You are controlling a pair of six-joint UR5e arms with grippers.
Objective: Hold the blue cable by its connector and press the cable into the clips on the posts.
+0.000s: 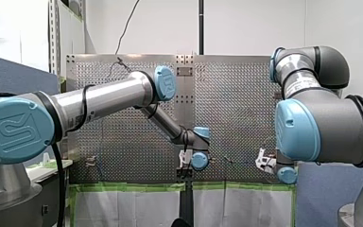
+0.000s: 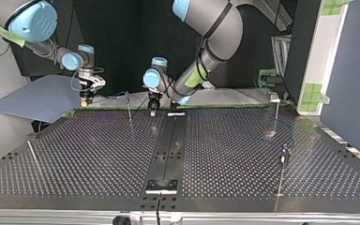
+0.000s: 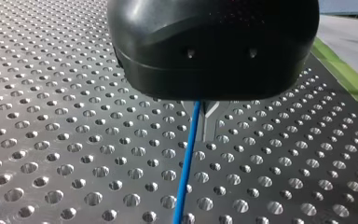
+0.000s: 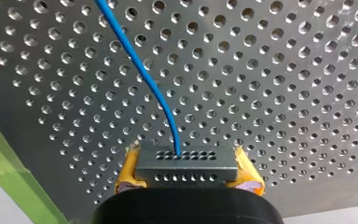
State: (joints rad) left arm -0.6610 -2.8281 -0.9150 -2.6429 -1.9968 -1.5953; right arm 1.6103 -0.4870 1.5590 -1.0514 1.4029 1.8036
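Connector (image 4: 186,161), grey, rigid: clamped between yellow pads (image 4: 127,171) of right claw (image 4: 187,173); judged the firmest hold. Blue cable (image 4: 140,70), thin, judged light and limp: strung over counter (image 4: 284,84) toward left claw (image 3: 208,119), whose closure cannot be told.

Two arms are counted, my left arm (image 1: 104,97) and my right arm (image 1: 321,123), and each carries one gripper: the left gripper (image 2: 153,108) and the right gripper (image 2: 87,97). One blue cable (image 4: 140,70) is seen, ending in one connector (image 4: 186,165) that is marked with two rows of small holes and flanked by two yellow pads (image 4: 128,170). On the one perforated table (image 2: 98,159), four thin posts (image 2: 129,108) (image 2: 276,115) (image 2: 281,173) (image 2: 34,159) are counted in the top view.
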